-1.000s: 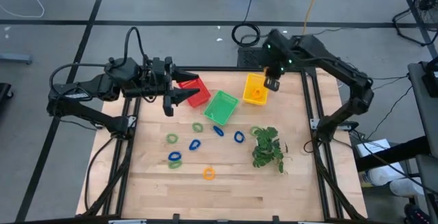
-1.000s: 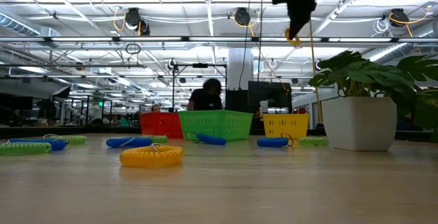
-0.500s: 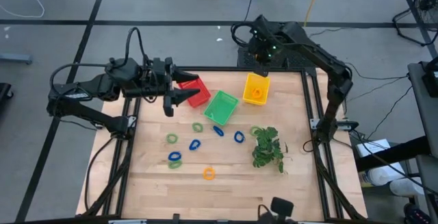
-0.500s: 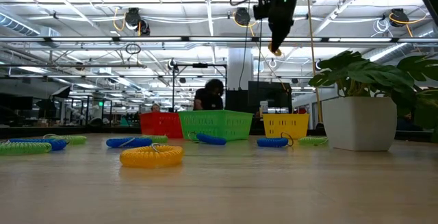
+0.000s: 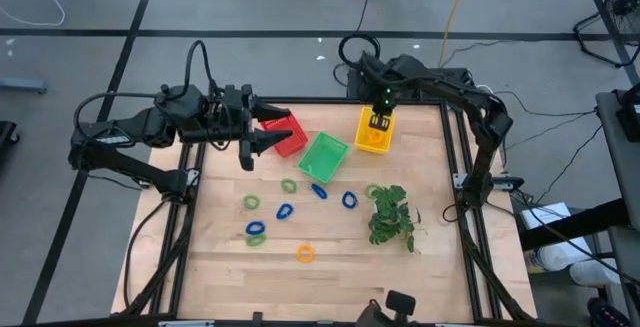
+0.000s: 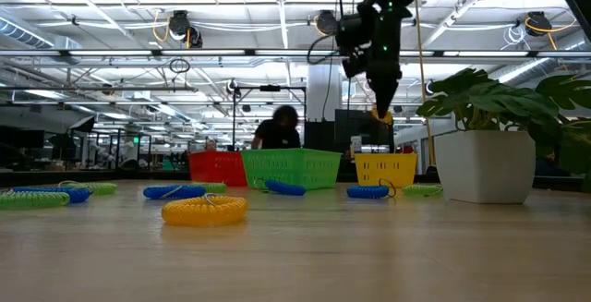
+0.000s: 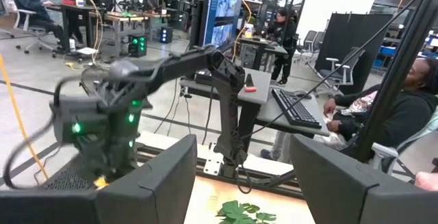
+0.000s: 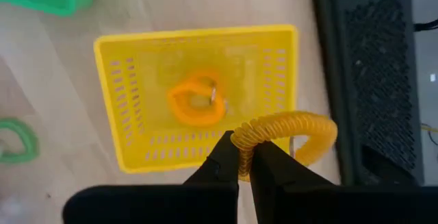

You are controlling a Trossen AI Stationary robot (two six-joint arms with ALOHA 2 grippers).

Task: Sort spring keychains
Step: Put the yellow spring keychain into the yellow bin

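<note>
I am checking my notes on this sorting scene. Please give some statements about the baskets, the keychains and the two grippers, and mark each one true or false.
1. The right gripper is shut on an orange spring keychain above the yellow basket. True.
2. The yellow basket is empty. False: one orange keychain already lies in it.
3. The left gripper holds a blue keychain. False: it is open and holds nothing, hanging near the red basket.
4. The green basket stands between the red and the yellow one. True.
5. An orange keychain on the table lies apart from the baskets. True.
</note>
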